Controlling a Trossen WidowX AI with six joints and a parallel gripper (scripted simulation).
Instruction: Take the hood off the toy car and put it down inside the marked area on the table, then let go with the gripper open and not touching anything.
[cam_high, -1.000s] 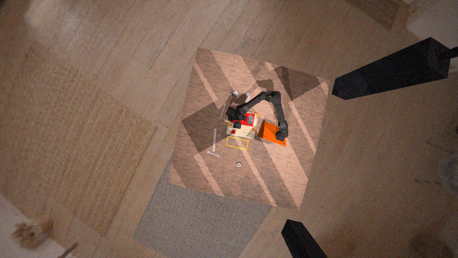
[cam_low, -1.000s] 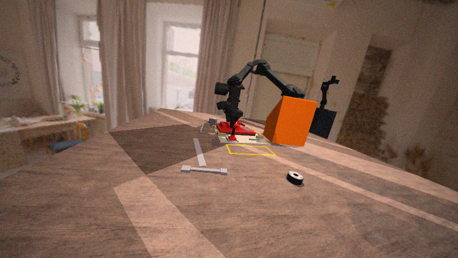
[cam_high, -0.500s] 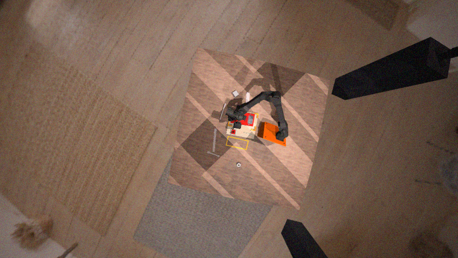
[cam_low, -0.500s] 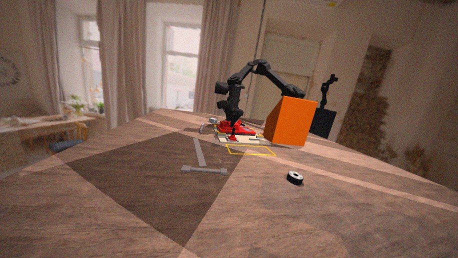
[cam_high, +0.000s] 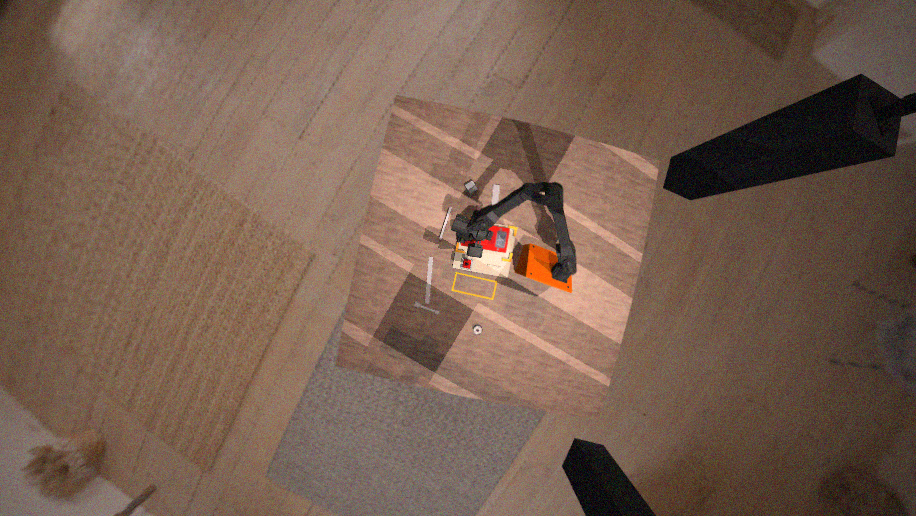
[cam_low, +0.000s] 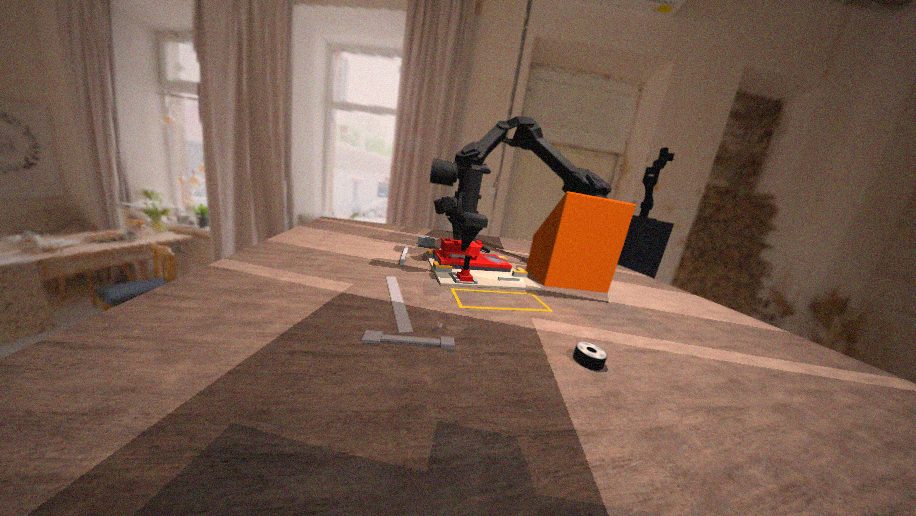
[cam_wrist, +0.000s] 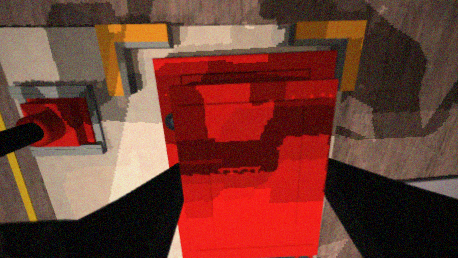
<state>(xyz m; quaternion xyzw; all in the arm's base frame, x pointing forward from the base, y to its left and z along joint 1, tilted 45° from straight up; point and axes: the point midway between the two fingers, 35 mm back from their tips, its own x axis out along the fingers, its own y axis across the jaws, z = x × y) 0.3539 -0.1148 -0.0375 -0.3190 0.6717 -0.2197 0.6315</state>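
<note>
The red toy car (cam_high: 498, 238) (cam_low: 490, 260) sits on a cream base plate (cam_high: 490, 264) (cam_low: 490, 276) (cam_wrist: 140, 150) with orange corner brackets. Its red hood (cam_wrist: 250, 145) fills the middle of the wrist view. My gripper (cam_high: 473, 238) (cam_low: 466, 244) (cam_wrist: 250, 167) points straight down over the car and is shut on the hood, one black finger on each long side. The hood is at the car, over the plate. The marked area, a yellow rectangle outline (cam_high: 473, 295) (cam_low: 506, 308), lies on the table just in front of the plate and has nothing inside it.
An orange box (cam_high: 538, 262) (cam_low: 580, 240) carries the arm's base beside the plate. A small red peg (cam_high: 466, 263) (cam_low: 465, 272) (cam_wrist: 50, 125) stands on the plate. Grey bars (cam_high: 428, 278) (cam_low: 398, 310), a T-piece (cam_low: 407, 340), a small wheel (cam_high: 476, 328) (cam_low: 589, 354) and a grey block (cam_high: 470, 187) lie around.
</note>
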